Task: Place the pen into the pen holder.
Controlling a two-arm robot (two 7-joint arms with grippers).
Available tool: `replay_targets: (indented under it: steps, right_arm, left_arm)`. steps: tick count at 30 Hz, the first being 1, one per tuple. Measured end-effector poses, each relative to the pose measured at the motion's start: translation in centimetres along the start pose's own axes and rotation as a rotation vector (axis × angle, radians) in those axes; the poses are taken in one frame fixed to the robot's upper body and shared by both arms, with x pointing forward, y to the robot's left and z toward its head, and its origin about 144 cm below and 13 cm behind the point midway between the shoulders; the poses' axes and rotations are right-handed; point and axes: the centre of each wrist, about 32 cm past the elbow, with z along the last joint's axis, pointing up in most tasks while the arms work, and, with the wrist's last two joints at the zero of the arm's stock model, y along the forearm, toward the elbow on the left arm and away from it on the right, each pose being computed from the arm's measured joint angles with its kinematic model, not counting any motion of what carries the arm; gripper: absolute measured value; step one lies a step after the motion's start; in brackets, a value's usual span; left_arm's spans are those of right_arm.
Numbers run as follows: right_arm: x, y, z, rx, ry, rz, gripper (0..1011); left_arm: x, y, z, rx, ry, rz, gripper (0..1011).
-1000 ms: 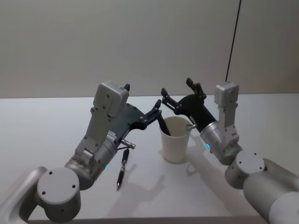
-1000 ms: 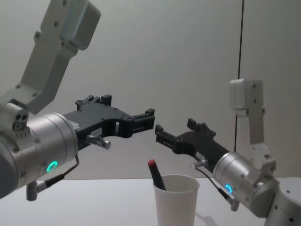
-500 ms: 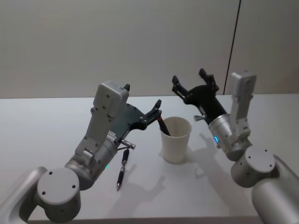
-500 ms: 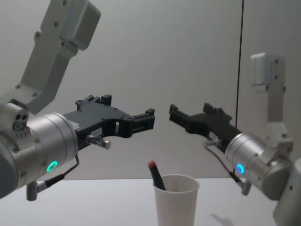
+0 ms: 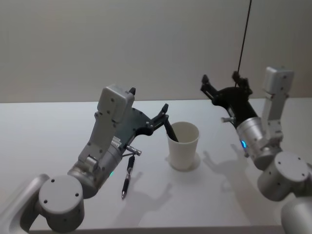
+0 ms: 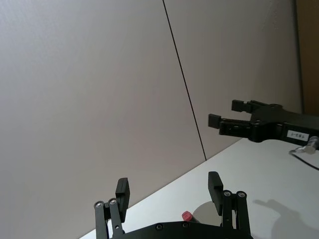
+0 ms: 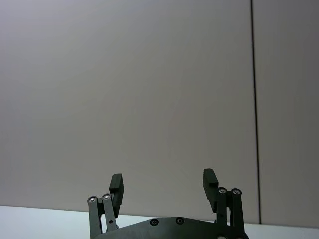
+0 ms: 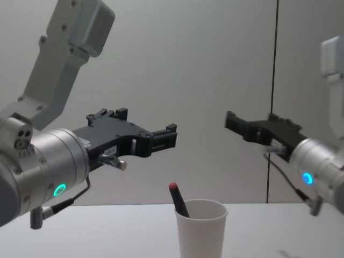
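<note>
White paper pen holder (image 5: 183, 148), 1 pen (image 5: 171, 131) leaning inside — left gripper (image 5: 159, 117), right gripper (image 5: 220, 81), fingers apart on both

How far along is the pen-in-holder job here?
Done: one pen leans inside the pen holder. In hand: nothing. The left gripper hovers open above the rim's left side, and the right gripper is open, raised off to the cup's right. Possibly left: a second pen lying on the table.
</note>
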Motion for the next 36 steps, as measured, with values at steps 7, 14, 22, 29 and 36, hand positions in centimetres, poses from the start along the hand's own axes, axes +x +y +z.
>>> replay_targets:
  steps: [7, 14, 22, 29, 36]
  right_arm:
    - [0.5, -1.7, 0.8, -0.033, 0.000, -0.065, 1002]
    - [1.4, -4.1, 1.6, -0.065, 0.001, -0.137, 1002]
    - [2.0, -6.2, 2.1, -0.092, 0.003, -0.187, 1002]
    - [2.4, -7.6, 2.3, -0.116, 0.003, -0.222, 1002]
    - [2.6, -8.4, 2.5, -0.129, 0.001, -0.240, 1002]
  left_arm:
    - [0.0, 0.0, 0.0, 0.000, 0.000, 0.000, 1004]
    - [0.0, 0.0, 0.0, 0.000, 0.000, 0.000, 1004]
    - [0.0, 0.0, 0.0, 0.000, 0.000, 0.000, 1004]
    - [0.0, 0.0, 0.0, 0.000, 0.000, 0.000, 1004]
    - [0.0, 0.0, 0.0, 0.000, 0.000, 0.000, 1004]
